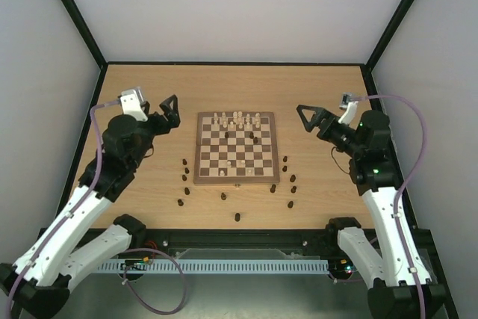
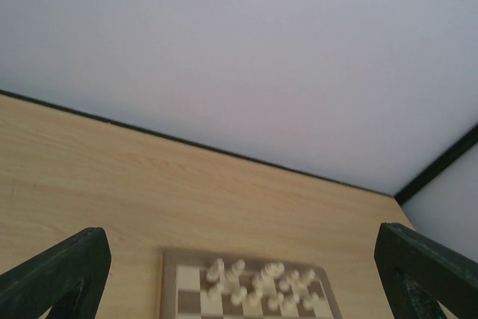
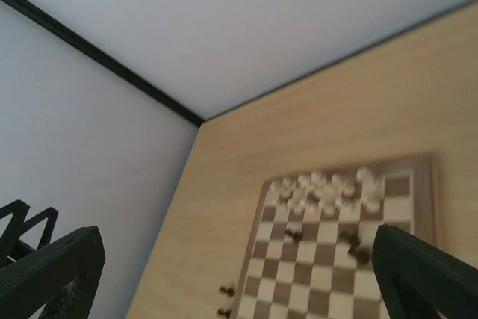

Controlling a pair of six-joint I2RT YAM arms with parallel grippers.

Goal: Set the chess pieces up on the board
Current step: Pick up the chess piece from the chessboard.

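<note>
Status: both arms are parked high and nothing is in hand. The left jaws are spread wide and empty, and so are the right jaws. The wrist views confirm it, with only air between the left fingers and between the right fingers. The board lies flat on the bench, between the two sets of jaws and lower than both. Its far rows are roughly level with the jaw tips. Most of the cream pieces are bunched on those far rows. Whether each one sits on its proper square I can't tell at this resolution. A couple of dark pieces stand mid-board, inboard of the right jaws. The rest of the dark set is off the board on the bench, well below and behind both jaws toward the arm bases. One loose group is on the left jaws' side, another group is on the right jaws' side, and a few strays sit near the front edge. My read is that the cream side is mostly placed, the dark side hasn't started, and we're between picks. The next move would be for one arm to swing back toward its base and descend over the closest loose dark piece on its own side. The jaws need to narrow before closing, because these pieces are tiny and will tip on any side contact. The grip should be vertical, followed by a carry to the board's near rows.
</note>
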